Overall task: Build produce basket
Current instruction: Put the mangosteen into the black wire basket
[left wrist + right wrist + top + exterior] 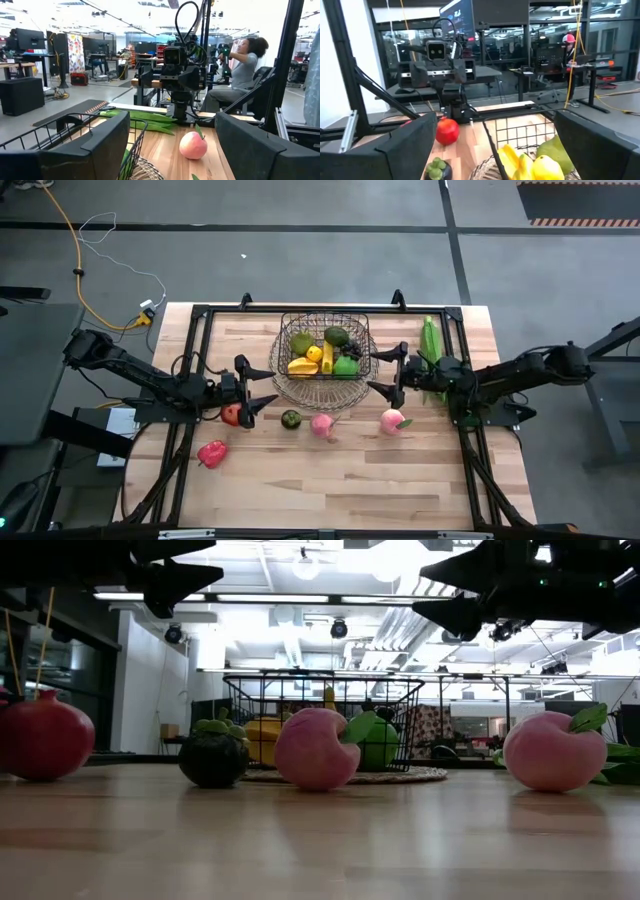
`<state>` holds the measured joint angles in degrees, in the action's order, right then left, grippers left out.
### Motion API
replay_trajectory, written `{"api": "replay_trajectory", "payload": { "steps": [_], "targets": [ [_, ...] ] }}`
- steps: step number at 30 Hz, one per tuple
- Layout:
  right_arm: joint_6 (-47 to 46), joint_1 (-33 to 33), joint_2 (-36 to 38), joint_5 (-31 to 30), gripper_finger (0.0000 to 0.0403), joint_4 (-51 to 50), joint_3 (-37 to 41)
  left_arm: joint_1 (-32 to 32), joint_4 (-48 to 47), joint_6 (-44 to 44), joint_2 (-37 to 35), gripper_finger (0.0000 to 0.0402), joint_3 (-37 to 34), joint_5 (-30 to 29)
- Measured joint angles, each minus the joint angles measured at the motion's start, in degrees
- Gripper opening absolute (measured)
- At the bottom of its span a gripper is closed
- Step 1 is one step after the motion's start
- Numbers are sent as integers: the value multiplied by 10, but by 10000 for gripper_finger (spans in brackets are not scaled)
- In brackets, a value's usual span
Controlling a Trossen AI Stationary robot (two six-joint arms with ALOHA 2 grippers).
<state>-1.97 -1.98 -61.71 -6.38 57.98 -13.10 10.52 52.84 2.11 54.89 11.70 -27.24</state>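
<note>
The dark wire basket (325,345) stands at the table's far middle on a woven mat and holds yellow and green produce and dark grapes. On the table near it lie a red round fruit (232,414), a red pepper (212,453), a dark green fruit (290,419), two pink peaches (321,424) (392,421) and the long green husk (431,345). My left gripper (264,385) hovers open left of the basket, above the red fruit. My right gripper (380,374) hovers open at the basket's right side, above the right peach (193,145).
A black frame (200,310) runs along the table's far and side edges. Bare wood lies toward the near edge (340,490). Beyond the table a seated person (245,65) shows in the left wrist view. Yellow cable (80,270) lies on the floor, far left.
</note>
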Motion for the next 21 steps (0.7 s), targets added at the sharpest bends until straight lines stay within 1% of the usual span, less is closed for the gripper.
{"api": "replay_trajectory", "payload": {
  "steps": [6, 10, 16, 21],
  "targets": [
    [1, -4, 0, -10, 392, -12, 0, 0, 0, 0, 0, 280, 0, 0],
    [1, -4, 0, -22, 392, -21, 0, 0, -14, 0, 0, 280, 13, -2],
    [-6, -4, 0, -21, 392, -25, 0, 0, -79, -5, 0, 280, 34, -3],
    [-6, -4, 0, -16, 392, -25, 0, 0, -102, -21, 0, 280, 40, -20]
  ]
}}
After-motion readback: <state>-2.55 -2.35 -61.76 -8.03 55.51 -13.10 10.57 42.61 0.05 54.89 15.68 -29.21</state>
